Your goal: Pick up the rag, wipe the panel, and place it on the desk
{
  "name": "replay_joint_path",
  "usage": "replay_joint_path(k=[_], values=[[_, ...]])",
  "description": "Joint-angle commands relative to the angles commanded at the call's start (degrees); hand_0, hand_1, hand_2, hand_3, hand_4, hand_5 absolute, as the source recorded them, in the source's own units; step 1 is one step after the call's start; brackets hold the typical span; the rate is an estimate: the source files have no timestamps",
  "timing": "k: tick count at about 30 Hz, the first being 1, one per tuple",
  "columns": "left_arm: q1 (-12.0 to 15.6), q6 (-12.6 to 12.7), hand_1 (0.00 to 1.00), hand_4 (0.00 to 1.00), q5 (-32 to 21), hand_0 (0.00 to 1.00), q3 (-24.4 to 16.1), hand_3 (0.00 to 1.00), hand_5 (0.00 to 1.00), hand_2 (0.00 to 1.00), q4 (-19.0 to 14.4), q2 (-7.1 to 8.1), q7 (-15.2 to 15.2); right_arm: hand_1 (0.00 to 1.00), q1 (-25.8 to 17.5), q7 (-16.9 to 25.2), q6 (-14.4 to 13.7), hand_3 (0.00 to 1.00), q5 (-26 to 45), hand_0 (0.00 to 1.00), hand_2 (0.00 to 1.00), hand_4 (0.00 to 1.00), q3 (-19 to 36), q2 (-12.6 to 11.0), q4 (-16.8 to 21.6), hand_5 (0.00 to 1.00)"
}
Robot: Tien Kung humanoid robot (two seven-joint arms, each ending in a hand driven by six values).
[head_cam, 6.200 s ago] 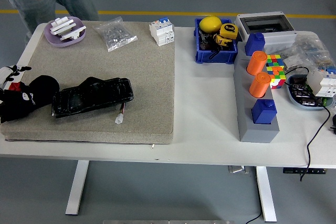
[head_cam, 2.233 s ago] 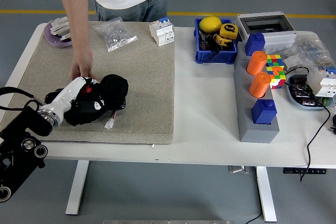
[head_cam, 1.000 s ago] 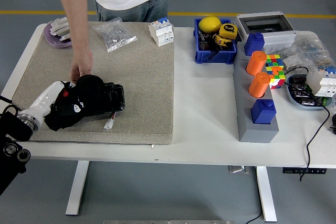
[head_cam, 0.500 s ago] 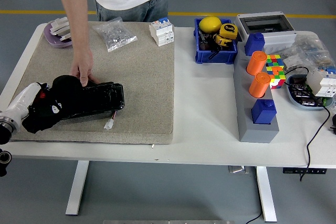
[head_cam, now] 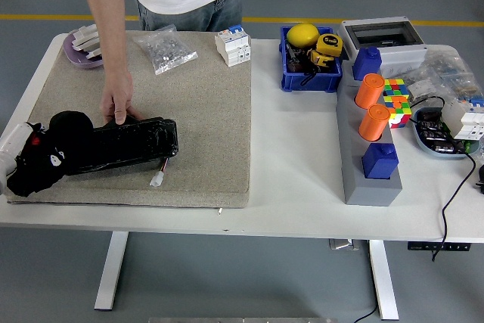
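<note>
Worktop [head_cam: 295, 172] white, with a beige felt mat [head_cam: 197, 104] covering its left half. At the far left edge, the left robot hand [head_cam: 23, 163], black-gloved with a white wrist, lies at the mat's left border; a black rag [head_cam: 66, 128] is bunched over it, and whether the fingers are closed on the cloth cannot be told. Rag rests against the left end of a glossy black rectangular panel [head_cam: 125, 144], which lies flat on the mat, a small white connector [head_cam: 156, 180] just beside its near right corner. Person in a white shirt stands at the far side; one hand [head_cam: 119, 101] reaches down, fingertips touching the panel's far edge. Behind: lilac dish [head_cam: 79, 57] with white parts, clear bag of small metal pieces [head_cam: 166, 49], white circuit breaker [head_cam: 233, 45]. Right of the mat: blue bin [head_cam: 308, 79] holding a yellow tape measure [head_cam: 328, 45], grey enclosure box [head_cam: 378, 35], grey block [head_cam: 363, 172] carrying two orange cylinders [head_cam: 373, 107] and two blue cubes [head_cam: 380, 160], colourful puzzle cube [head_cam: 396, 100].
</note>
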Motion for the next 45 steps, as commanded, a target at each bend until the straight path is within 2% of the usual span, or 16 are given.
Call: replay_joint_path(k=[6,12,24,30,38,45], values=[[-0.2,0.1,0.115,0.164,0.1,0.211,0.9,0.499,0.002,0.483,-1.3,-0.03,0.1,0.613,0.0,0.0,0.0,0.618,-0.1,0.759,0.633,0.998,0.1,0.0,0.1,0.631],[-1.6,0.5,0.115,0.172,-0.6,0.211,4.2,0.500,0.002,0.483,-2.4,-0.65,0.0,0.613,0.1,0.0,0.0,0.619,-0.1,0.759,0.633,0.998,0.0,0.0,0.1,0.631],[-8.0,0.9,0.115,0.173,-1.9,0.210,13.7,0.498,0.002,0.482,-1.6,-2.86,0.1,0.612,0.4,0.1,0.0,0.619,0.1,0.759,0.632,0.998,-0.4,0.0,0.1,0.631],[-11.8,1.0,0.115,0.177,1.3,0.210,19.2,0.497,0.002,0.482,-0.6,-3.97,0.5,0.611,0.5,0.1,0.4,0.619,1.1,0.758,0.632,0.998,-0.7,-0.1,0.1,0.632],[-14.5,0.9,0.115,0.175,1.2,0.210,22.9,0.497,0.002,0.482,-0.2,-5.63,0.7,0.611,0.6,0.1,0.7,0.619,1.8,0.758,0.632,0.998,-0.9,-0.2,0.1,0.632],[-16.1,0.9,0.116,0.181,1.3,0.212,24.6,0.499,0.002,0.483,-0.4,-6.98,1.2,0.611,0.7,0.1,0.7,0.619,1.9,0.758,0.633,0.998,-1.3,-0.3,0.1,0.633]])
